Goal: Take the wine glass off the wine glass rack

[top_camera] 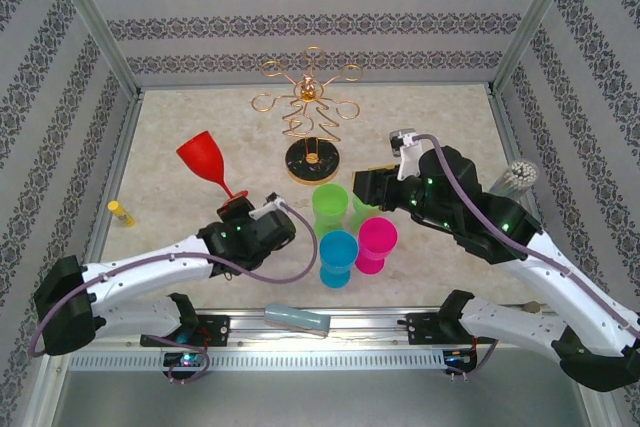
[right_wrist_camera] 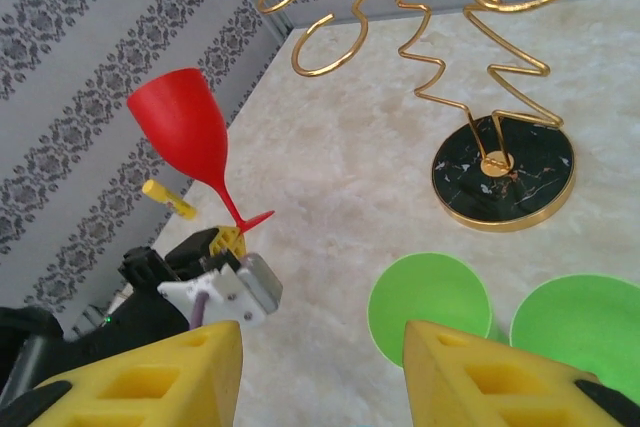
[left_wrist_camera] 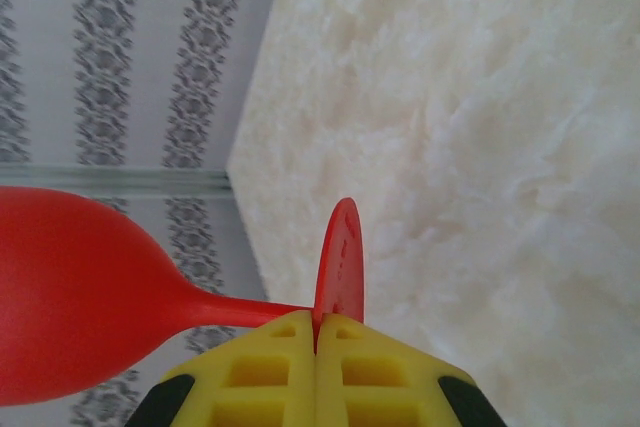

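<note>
The left gripper is closed on the foot of the red wine glass. In the left wrist view its 2 yellow fingers press together on the edge of the round foot, and the stem runs left from there to the bowl. The wine glass is off the wine glass rack: it is held tilted over the left part of the table, with the bowl pointing away and to the left, well apart from the rack's curled gold arms. The wine glass rack stands upright on its round black base near the far middle of the table. The right gripper hangs just to the right of that base. In the right wrist view its 2 yellow fingers stand apart and grip no object. A green cup stands just in front of the rack base, and a second green cup is beside it, partly under the right gripper. A blue cup and a pink cup stand side by side nearer the arm bases. A small yellow object lies near the left edge of the table. A clear container of pale sticks stands at the right edge, behind the right arm
</note>
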`<state>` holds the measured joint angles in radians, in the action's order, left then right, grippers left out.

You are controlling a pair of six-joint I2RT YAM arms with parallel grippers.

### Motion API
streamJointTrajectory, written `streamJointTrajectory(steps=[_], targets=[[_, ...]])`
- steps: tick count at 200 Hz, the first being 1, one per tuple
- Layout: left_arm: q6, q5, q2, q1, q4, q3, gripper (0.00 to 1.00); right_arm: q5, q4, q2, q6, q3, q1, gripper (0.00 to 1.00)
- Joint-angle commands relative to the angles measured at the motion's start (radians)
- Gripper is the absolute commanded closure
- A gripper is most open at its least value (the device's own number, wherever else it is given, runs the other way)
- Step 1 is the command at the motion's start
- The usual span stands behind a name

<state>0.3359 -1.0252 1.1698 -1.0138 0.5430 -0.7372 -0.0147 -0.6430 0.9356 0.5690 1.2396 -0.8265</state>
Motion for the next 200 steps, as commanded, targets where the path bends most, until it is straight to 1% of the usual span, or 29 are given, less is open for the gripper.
streamJointTrajectory(steps=[1, 15, 26, 60, 79, 92, 99, 119, 134, 140, 150, 164, 180, 200], targets=[[0.154, -0.257, 0.055, -0.059, -0.217, 0.061, 1.0, -0.016, -0.032, 0.024, -0.074, 0.087, 0.007, 0.53], [0.193, -0.321, 0.112, -0.085, -0.288, 0.089, 1.0, 0.0, -0.041, 0.04, -0.104, 0.121, 0.007, 0.52], [0.165, -0.363, 0.153, -0.105, -0.293, 0.088, 1.0, 0.016, -0.045, 0.051, -0.127, 0.144, 0.007, 0.52], [-0.125, -0.413, 0.257, -0.148, 0.012, 0.015, 1.0, 0.087, -0.095, 0.128, -0.186, 0.245, 0.009, 0.52], [-0.253, -0.451, 0.311, -0.159, 0.142, -0.018, 1.0, 0.134, -0.121, 0.185, -0.214, 0.308, 0.008, 0.52], [-0.333, -0.459, 0.345, -0.166, 0.223, -0.039, 1.0, 0.158, -0.138, 0.226, -0.232, 0.352, 0.009, 0.52], [-0.369, -0.47, 0.357, -0.167, 0.254, -0.046, 1.0, 0.171, -0.149, 0.248, -0.239, 0.375, 0.009, 0.52], [-0.527, -0.467, 0.365, -0.167, 0.404, -0.09, 1.0, 0.215, -0.154, 0.286, -0.243, 0.406, 0.009, 0.52], [-0.598, -0.463, 0.348, -0.167, 0.483, -0.112, 1.0, 0.233, -0.139, 0.297, -0.233, 0.398, 0.009, 0.52], [-0.594, -0.459, 0.334, -0.167, 0.478, -0.11, 1.0, 0.238, -0.134, 0.3, -0.231, 0.393, 0.009, 0.52], [-0.536, -0.449, 0.307, -0.169, 0.422, -0.092, 1.0, 0.239, -0.128, 0.302, -0.224, 0.383, 0.008, 0.53], [-0.374, -0.435, 0.258, -0.171, 0.275, -0.043, 1.0, 0.245, -0.121, 0.303, -0.22, 0.376, 0.008, 0.52], [-0.167, -0.436, 0.184, -0.172, 0.047, 0.025, 1.0, 0.246, -0.121, 0.307, -0.215, 0.378, 0.009, 0.52], [-0.006, -0.448, 0.094, -0.174, -0.129, 0.077, 1.0, 0.256, -0.119, 0.318, -0.217, 0.39, 0.009, 0.53]])
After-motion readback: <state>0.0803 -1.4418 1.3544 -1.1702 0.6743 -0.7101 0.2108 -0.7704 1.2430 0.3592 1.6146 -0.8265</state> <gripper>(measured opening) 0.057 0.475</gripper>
